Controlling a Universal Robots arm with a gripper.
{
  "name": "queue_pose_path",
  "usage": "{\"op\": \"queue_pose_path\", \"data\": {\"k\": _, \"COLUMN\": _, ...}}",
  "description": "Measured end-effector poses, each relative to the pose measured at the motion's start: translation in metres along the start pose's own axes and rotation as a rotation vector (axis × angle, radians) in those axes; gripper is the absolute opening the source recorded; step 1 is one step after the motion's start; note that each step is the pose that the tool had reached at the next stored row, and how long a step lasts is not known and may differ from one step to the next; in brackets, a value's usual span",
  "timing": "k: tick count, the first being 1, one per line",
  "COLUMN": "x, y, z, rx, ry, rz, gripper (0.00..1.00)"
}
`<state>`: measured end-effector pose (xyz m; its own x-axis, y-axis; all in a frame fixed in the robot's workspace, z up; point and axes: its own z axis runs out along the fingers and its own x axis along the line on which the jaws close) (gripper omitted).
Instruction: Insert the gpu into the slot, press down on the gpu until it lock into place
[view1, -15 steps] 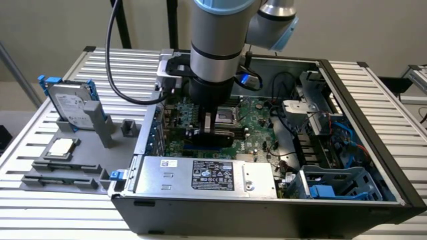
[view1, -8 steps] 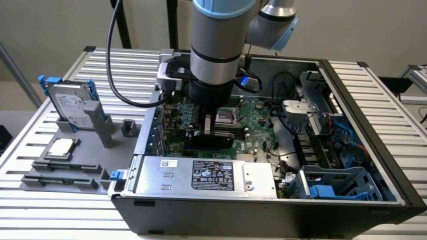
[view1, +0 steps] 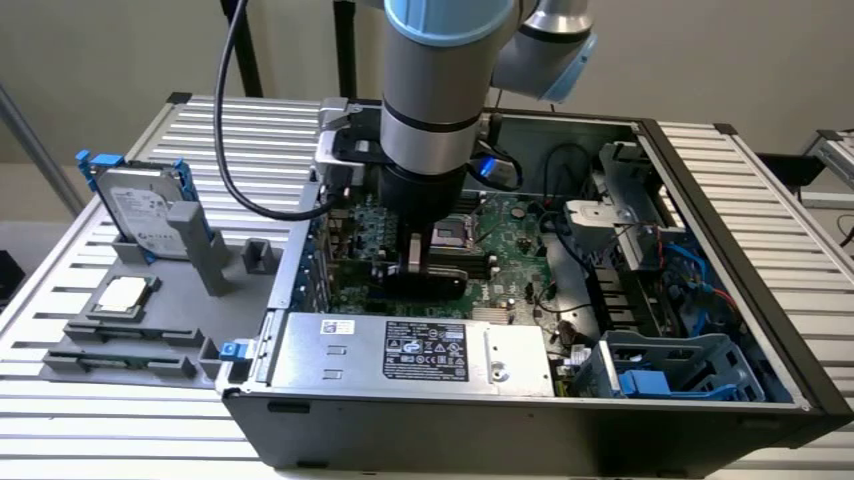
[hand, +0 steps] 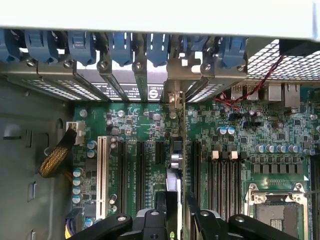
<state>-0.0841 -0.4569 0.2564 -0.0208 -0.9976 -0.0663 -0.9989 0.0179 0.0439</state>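
The gpu (view1: 430, 285) is a thin black card standing on edge over the green motherboard (view1: 514, 255), inside the open computer case. My gripper (view1: 424, 268) reaches straight down onto its upper edge. In the wrist view the gpu (hand: 175, 175) runs edge-on from between my black fingers (hand: 161, 207) to its metal bracket at the case's rear wall. One finger sits on each side of the card, but my gripper (hand: 177, 207) is not yet shut on it. The slot is hidden beneath the card.
A silver labelled power-supply box (view1: 414, 350) lies in front of the card. Black memory slots (hand: 222, 175) and the CPU socket (hand: 277, 210) flank it, as does a white slot (hand: 102, 170). Blue bracket clips (hand: 120, 47) line the rear wall. A hard drive (view1: 140, 210) stands outside the case.
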Motion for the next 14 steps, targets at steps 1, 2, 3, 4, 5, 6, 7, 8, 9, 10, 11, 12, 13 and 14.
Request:
{"op": "queue_pose_path", "data": {"k": 1, "x": 0.0, "y": -0.0001, "z": 0.0006, "rx": 0.0, "ry": 0.0, "rz": 0.0, "gripper": 0.26}}
{"op": "queue_pose_path", "data": {"k": 2, "x": 0.0, "y": -0.0001, "z": 0.0011, "rx": -0.0002, "ry": 0.0002, "rz": 0.0, "gripper": 0.26}}
{"op": "queue_pose_path", "data": {"k": 3, "x": 0.0, "y": -0.0001, "z": 0.0014, "rx": -0.0002, "ry": 0.0002, "rz": 0.0, "gripper": 0.26}}
{"op": "queue_pose_path", "data": {"k": 4, "x": 0.0, "y": -0.0001, "z": 0.0015, "rx": -0.0002, "ry": 0.0001, "rz": 0.0, "gripper": 0.26}}
{"op": "queue_pose_path", "data": {"k": 5, "x": 0.0, "y": -0.0001, "z": 0.0016, "rx": -0.0001, "ry": 0.0, "rz": 0.0, "gripper": 0.26}}
{"op": "queue_pose_path", "data": {"k": 6, "x": 0.0, "y": 0.0, "z": 0.0016, "rx": -0.0001, "ry": -0.0002, "rz": 0.0, "gripper": 0.26}}
{"op": "queue_pose_path", "data": {"k": 7, "x": 0.0, "y": 0.0001, "z": 0.0013, "rx": 0.0005, "ry": -0.0023, "rz": 0.0, "gripper": 0.27}}
{"op": "queue_pose_path", "data": {"k": 8, "x": 0.0, "y": 0.0003, "z": -0.0019, "rx": 0.0005, "ry": -0.0015, "rz": 0.0, "gripper": 0.27}}
{"op": "queue_pose_path", "data": {"k": 9, "x": 0.0, "y": 0.0005, "z": -0.0066, "rx": 0.0, "ry": -0.0004, "rz": 0.0, "gripper": 0.27}}
{"op": "queue_pose_path", "data": {"k": 10, "x": -0.001, "y": 0.0006, "z": -0.0111, "rx": 0.0, "ry": -0.0004, "rz": 0.0, "gripper": 0.34}}
{"op": "queue_pose_path", "data": {"k": 11, "x": -0.001, "y": 0.0008, "z": -0.0159, "rx": 0.0001, "ry": -0.0006, "rz": 0.0, "gripper": 0.34}}
{"op": "queue_pose_path", "data": {"k": 12, "x": -0.001, "y": 0.001, "z": -0.0205, "rx": -0.0001, "ry": -0.0002, "rz": 0.0, "gripper": 0.34}}
{"op": "queue_pose_path", "data": {"k": 13, "x": -0.002, "y": 0.0012, "z": -0.0249, "rx": 0.0, "ry": -0.0005, "rz": 0.0, "gripper": 0.34}}
{"op": "queue_pose_path", "data": {"k": 14, "x": -0.002, "y": 0.0015, "z": -0.0293, "rx": -0.0001, "ry": -0.0002, "rz": 0.0, "gripper": 0.34}}
